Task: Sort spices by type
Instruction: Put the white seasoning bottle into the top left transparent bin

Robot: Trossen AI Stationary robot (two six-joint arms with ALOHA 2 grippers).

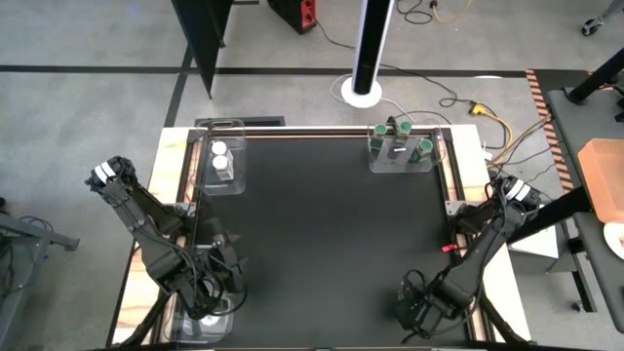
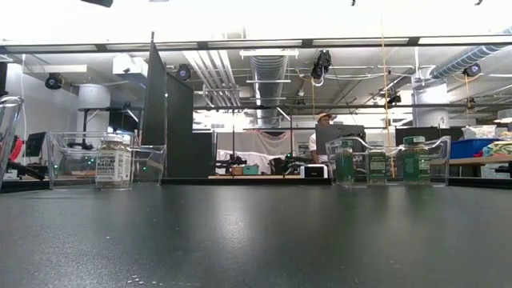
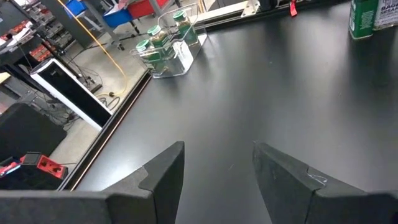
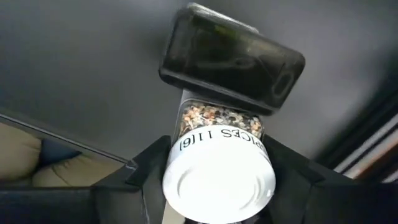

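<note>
Down at the near right corner of the black table [image 1: 322, 244], my right gripper [image 1: 417, 307] had a white-lidded spice jar [image 4: 219, 163] between its fingers [image 4: 149, 168]. From my right wrist I saw the white lid facing the camera, a label band with printed letters behind it, and mixed peppercorns showing through the glass. Both fingers stood close against the lid's sides, so I counted the jar as gripped. From above, my arm covered the jar.

My left gripper [image 1: 210, 292] waited at the near left corner, over a clear tray [image 1: 200, 327] at the table's edge. Its two fingers [image 3: 165, 174] stood apart with bare table between them, holding nothing.

At the far left corner, another clear tray [image 1: 219, 166] held two white-lidded jars [image 1: 220, 156], one just behind the other. At table height the front one [image 2: 114, 162] showed a white label. At the far right corner, a third clear tray [image 1: 403, 148] held three green-lidded jars [image 1: 402, 130], standing close together. My left wrist camera saw that same group [image 3: 163, 38] far across the table, and one more green-labelled container [image 3: 367, 15] at the edge of its picture, cut off above.

Beyond the table, a person [image 2: 322, 132] in a light hat stood in the room.
</note>
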